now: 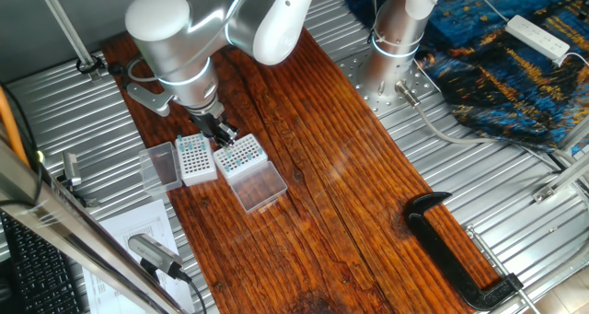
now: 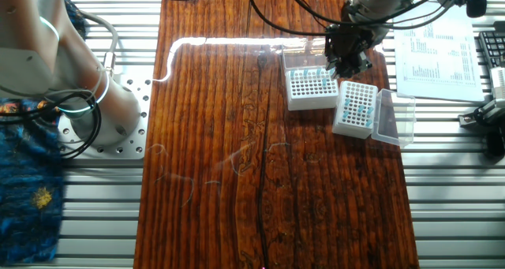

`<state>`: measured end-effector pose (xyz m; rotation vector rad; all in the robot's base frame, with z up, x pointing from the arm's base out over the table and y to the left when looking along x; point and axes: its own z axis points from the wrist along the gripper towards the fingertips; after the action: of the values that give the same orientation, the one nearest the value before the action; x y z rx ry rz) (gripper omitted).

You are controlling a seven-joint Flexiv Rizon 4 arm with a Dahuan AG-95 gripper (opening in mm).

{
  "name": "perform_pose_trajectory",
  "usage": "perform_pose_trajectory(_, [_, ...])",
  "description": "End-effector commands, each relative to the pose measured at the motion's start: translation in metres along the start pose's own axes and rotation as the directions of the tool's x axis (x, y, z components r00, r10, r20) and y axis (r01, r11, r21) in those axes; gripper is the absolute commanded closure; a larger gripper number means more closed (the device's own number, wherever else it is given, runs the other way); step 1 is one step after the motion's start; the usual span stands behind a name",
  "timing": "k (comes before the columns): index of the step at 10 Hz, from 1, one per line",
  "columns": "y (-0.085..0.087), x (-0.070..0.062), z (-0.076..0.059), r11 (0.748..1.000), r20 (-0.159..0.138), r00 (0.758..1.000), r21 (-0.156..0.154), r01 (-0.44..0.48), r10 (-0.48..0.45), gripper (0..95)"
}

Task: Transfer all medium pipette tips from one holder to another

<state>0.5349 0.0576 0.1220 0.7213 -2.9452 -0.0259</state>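
Observation:
Two small racks stand side by side on the wooden board. The opaque white-sided holder (image 1: 195, 157) (image 2: 355, 109) has a few teal medium pipette tips (image 2: 364, 107) in its grid, and its smoky lid (image 1: 161, 165) (image 2: 393, 117) lies open beside it. The other white-sided holder (image 1: 239, 153) (image 2: 310, 87) carries tips (image 2: 309, 76) along one edge, and its clear lid (image 1: 258, 187) (image 2: 304, 60) lies flat. My gripper (image 1: 221, 133) (image 2: 347, 68) hangs low between the racks, by a corner of the second one. Its dark fingers are close together, and a tip between them cannot be made out.
The arm's base (image 1: 391, 52) (image 2: 91, 103) stands beside the board. A black clamp (image 1: 460, 254) grips the board's far end. Printed paper (image 1: 138, 231) (image 2: 438, 52) lies on the metal table near the racks. A blue cloth (image 1: 515, 65) and a power strip (image 1: 538, 36) lie behind the base.

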Motion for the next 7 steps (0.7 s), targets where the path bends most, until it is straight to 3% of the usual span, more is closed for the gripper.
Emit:
perform_pose_trajectory(1, [0.000, 0.000, 0.000, 1.000, 0.000, 1.000, 0.001, 0.000, 0.000, 76.0])
perform_pose_trajectory(3, [-0.006, -0.001, 0.001, 1.000, 0.011, 1.000, 0.007, 0.003, -0.004, 76.0])
perform_pose_trajectory(7, [-0.042, -0.014, 0.001, 0.998, 0.018, 0.997, 0.004, 0.069, -0.069, 76.0])
